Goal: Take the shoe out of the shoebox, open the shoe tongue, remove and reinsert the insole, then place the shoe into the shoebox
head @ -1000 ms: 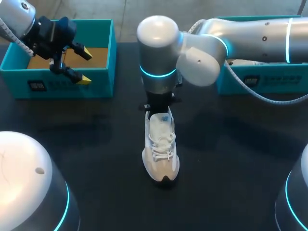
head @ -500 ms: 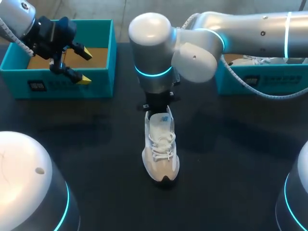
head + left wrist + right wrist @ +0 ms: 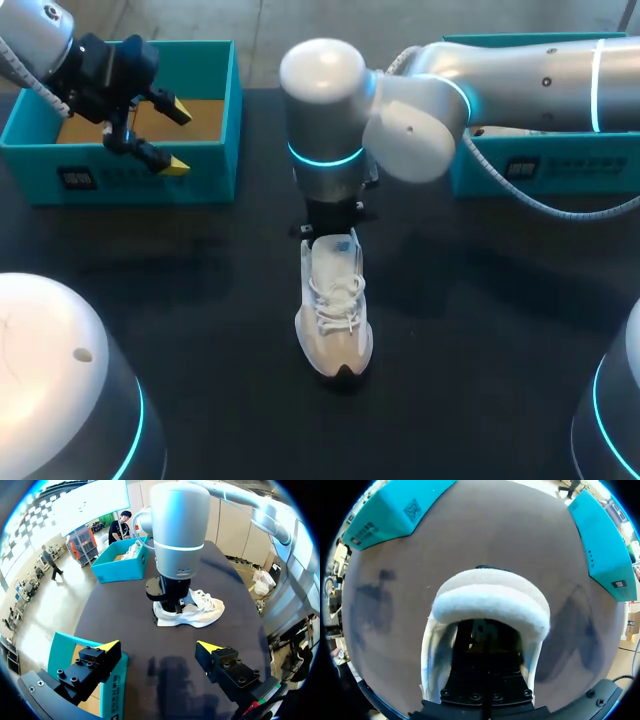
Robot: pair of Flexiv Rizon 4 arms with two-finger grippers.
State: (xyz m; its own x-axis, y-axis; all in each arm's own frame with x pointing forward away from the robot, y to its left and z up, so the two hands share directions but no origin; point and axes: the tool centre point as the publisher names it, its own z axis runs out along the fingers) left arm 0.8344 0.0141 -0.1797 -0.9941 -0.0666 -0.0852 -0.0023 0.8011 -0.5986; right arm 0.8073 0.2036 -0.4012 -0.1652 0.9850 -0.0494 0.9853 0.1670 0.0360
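Squarely under right pincer [image 3: 331, 222], white shoe [image 3: 335, 310], upright, pincer in its opening.

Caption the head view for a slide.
Right gripper down in the white shoe's opening; left gripper open over a box.

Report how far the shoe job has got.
Done: the shoe stands on the table, unboxed. In hand: the right claw is down in the shoe's heel opening; whether the tongue is opened I cannot tell. Left: no insole shows outside the shoe, so pulling and refitting it, then boxing the shoe. The left claw hangs open over the left shoebox.
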